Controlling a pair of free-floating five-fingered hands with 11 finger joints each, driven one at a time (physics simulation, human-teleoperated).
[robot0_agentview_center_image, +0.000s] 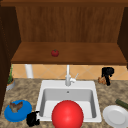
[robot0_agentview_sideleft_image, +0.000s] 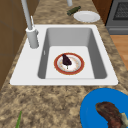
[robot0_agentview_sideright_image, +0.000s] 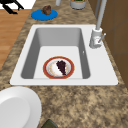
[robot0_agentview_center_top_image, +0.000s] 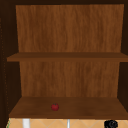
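My left hand (robot0_agentview_center_image: 32, 119) hovers at the counter's front edge, just right of a blue plate (robot0_agentview_center_image: 17, 111) that carries a brown piece of food (robot0_agentview_center_image: 16, 107). In the right side view the same hand (robot0_agentview_sideright_image: 11, 6) shows beyond the blue plate (robot0_agentview_sideright_image: 44, 14), fingers spread and holding nothing. My right hand (robot0_agentview_center_image: 107, 73) hangs over the back right of the counter, fingers pointing down beside a small brown item (robot0_agentview_center_image: 101, 80). A red-rimmed plate (robot0_agentview_sideleft_image: 79, 68) with a dark food piece (robot0_agentview_sideleft_image: 66, 60) lies in the sink (robot0_agentview_sideleft_image: 75, 28). A small red fruit (robot0_agentview_center_image: 55, 53) sits on the lower shelf.
The faucet (robot0_agentview_center_image: 67, 77) stands behind the basin. A white plate (robot0_agentview_center_image: 115, 116) and a green vegetable (robot0_agentview_center_image: 121, 103) lie on the right counter. A potted plant (robot0_agentview_center_image: 10, 80) is at the far left. Wooden shelves (robot0_agentview_center_top_image: 67, 57) hang above.
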